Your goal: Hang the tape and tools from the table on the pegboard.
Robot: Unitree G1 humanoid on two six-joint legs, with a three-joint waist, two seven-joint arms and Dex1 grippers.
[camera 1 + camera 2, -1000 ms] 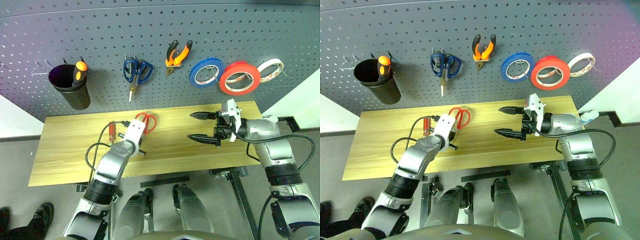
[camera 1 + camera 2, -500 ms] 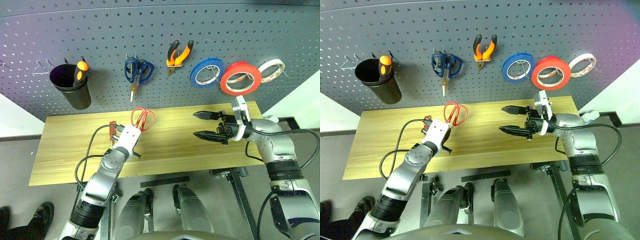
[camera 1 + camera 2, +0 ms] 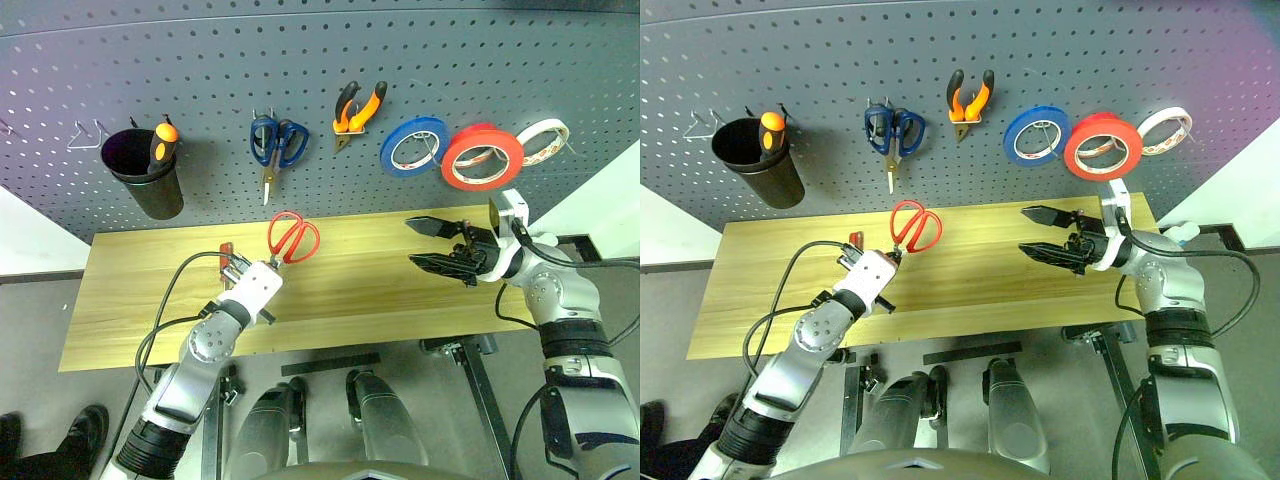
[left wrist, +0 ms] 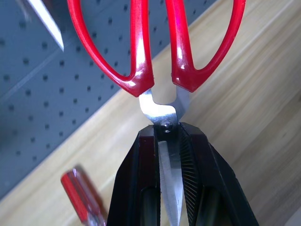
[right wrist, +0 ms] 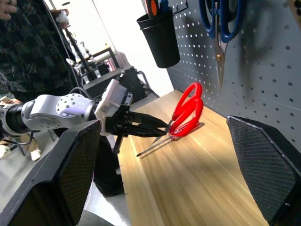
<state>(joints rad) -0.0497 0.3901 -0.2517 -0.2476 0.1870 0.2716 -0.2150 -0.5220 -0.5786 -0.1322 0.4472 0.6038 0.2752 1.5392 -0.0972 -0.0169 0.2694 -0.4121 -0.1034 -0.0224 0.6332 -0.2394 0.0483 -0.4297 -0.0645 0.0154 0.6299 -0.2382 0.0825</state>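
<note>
The left gripper point(image 3: 268, 272), jaws clamped on the blades of the red-handled scissors point(image 3: 292, 236), holds their handle loops pointing up toward the pegboard point(image 3: 200, 90), below the blue-handled scissors point(image 3: 274, 145); the right gripper point(image 3: 436, 243) hangs wide open and empty, farther off.

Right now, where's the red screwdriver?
The red screwdriver lies flat on the table near its back edge, on the robot's left, just beside the left tool, which is shut on the red scissors.
</note>
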